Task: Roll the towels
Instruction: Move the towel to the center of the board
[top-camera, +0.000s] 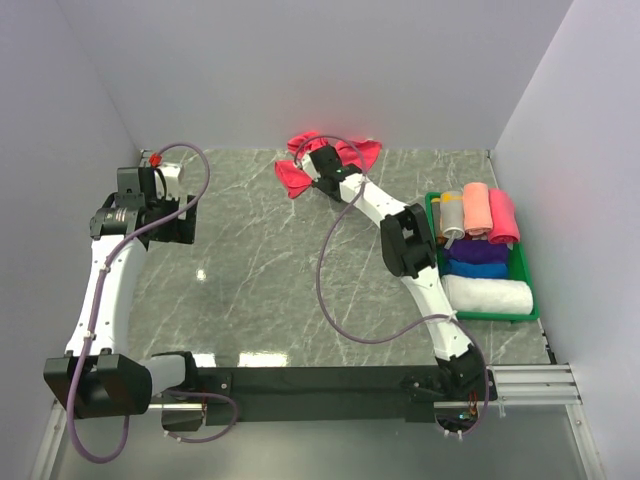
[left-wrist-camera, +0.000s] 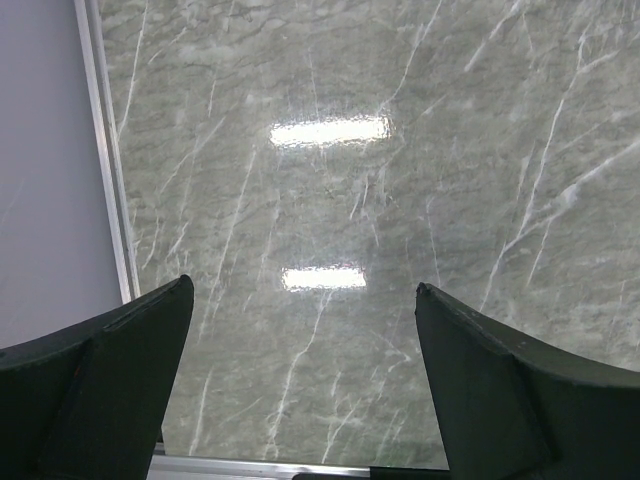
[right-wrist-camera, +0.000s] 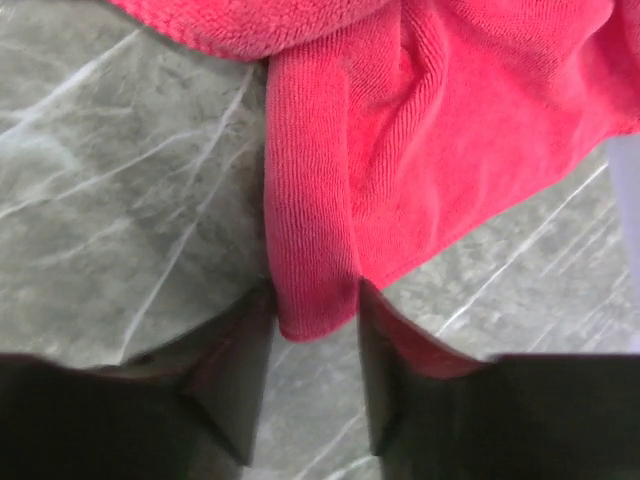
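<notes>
A crimson-red towel (top-camera: 296, 178) lies crumpled at the far middle of the table, against the back wall. My right gripper (top-camera: 322, 160) reaches into it from the near side. In the right wrist view a hanging fold of this towel (right-wrist-camera: 310, 240) fills the gap between the two fingers, and the right gripper (right-wrist-camera: 313, 300) is closing on that fold just above the table. My left gripper (top-camera: 140, 190) hovers at the far left, away from the towel. The left wrist view shows the left gripper (left-wrist-camera: 303, 285) open over bare marble, with nothing between its fingers.
A green tray (top-camera: 530, 290) at the right edge holds rolled towels: salmon (top-camera: 476, 208), pink (top-camera: 503, 215), blue (top-camera: 478, 258) and white (top-camera: 488, 294). White walls enclose the grey marble table (top-camera: 250, 270) on three sides. A metal rail (left-wrist-camera: 108, 170) runs along its left edge.
</notes>
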